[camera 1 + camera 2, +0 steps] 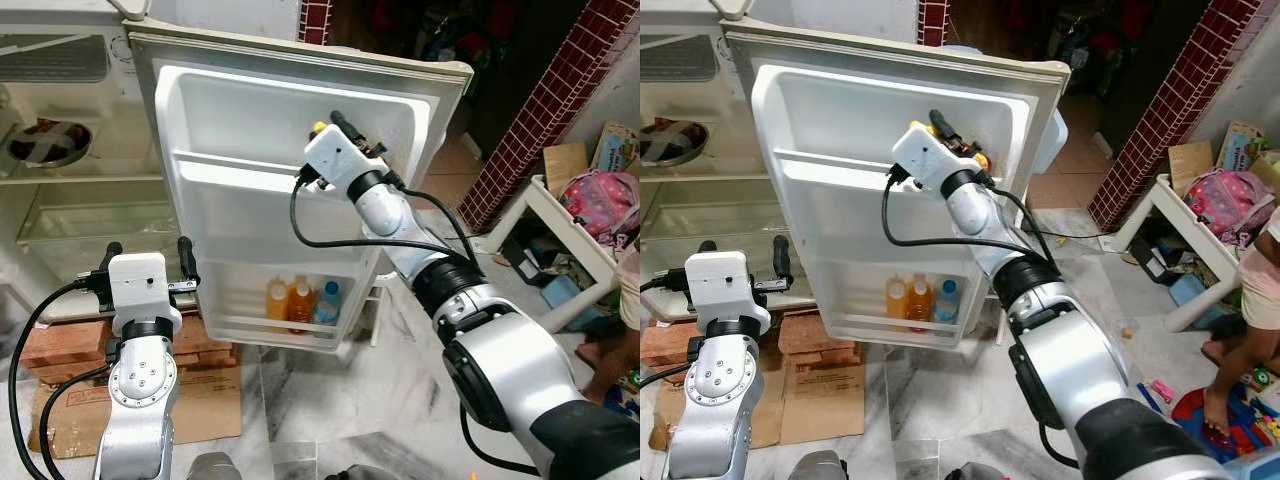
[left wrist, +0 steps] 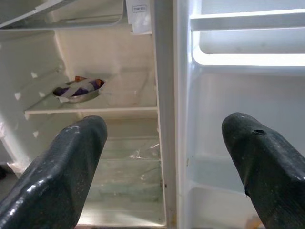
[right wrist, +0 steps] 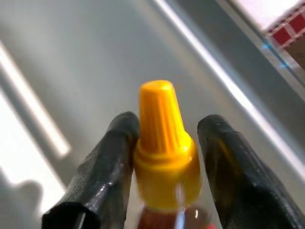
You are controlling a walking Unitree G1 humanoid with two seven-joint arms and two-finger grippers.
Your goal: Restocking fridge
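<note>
The bottle point(image 3: 164, 157) with its yellow nozzle cap, likely smooth, rigid and slippery and best held at the neck, is pinched between the right gripper's point(image 3: 167, 164) fingers up at the fridge door's point(image 1: 250, 200) upper shelf, while the left gripper point(image 1: 146, 262) hovers wide open and empty.

A yellow-capped bottle point(image 3: 164, 152) sits between black claw fingers point(image 3: 100, 176) against the white fridge door point(image 1: 250, 120).

bright daylight | glare on door liner point(image 1: 300, 130) | wrist background blurred
</note>
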